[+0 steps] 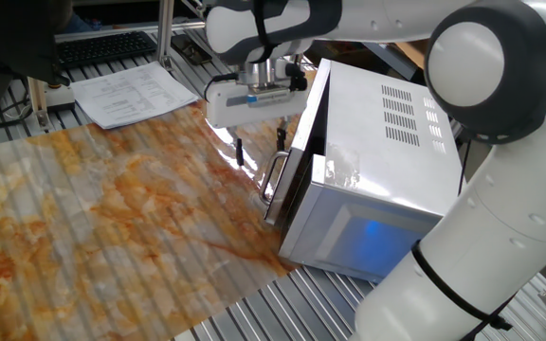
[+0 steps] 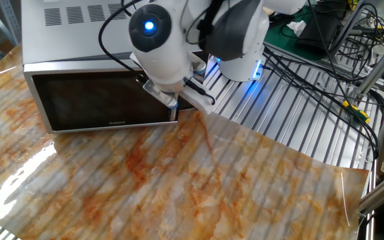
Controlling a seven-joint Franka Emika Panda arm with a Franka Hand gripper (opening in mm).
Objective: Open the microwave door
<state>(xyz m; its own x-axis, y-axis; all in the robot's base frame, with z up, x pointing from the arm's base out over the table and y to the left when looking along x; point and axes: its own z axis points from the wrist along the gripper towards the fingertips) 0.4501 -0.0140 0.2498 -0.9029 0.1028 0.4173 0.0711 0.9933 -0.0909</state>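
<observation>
The white microwave [image 1: 387,142] stands at the right of the patterned table cover. The microwave door [image 2: 92,100], with a dark window, stands slightly ajar; in one fixed view I see it nearly edge-on, with a dark gap behind it. Its curved silver handle [image 1: 274,182] sticks out toward the table. My gripper [image 1: 260,147] is open and points down at the handle's upper end. One finger [image 1: 239,152] hangs in front of the handle, the other sits by the door edge behind it. In the other fixed view the gripper [image 2: 173,109] covers the handle.
A stack of papers [image 1: 133,95] and a keyboard [image 1: 102,45] lie at the far left edge. The robot base [image 2: 242,63] with a blue light and several cables [image 2: 325,60] sit on the slatted metal table beside the microwave.
</observation>
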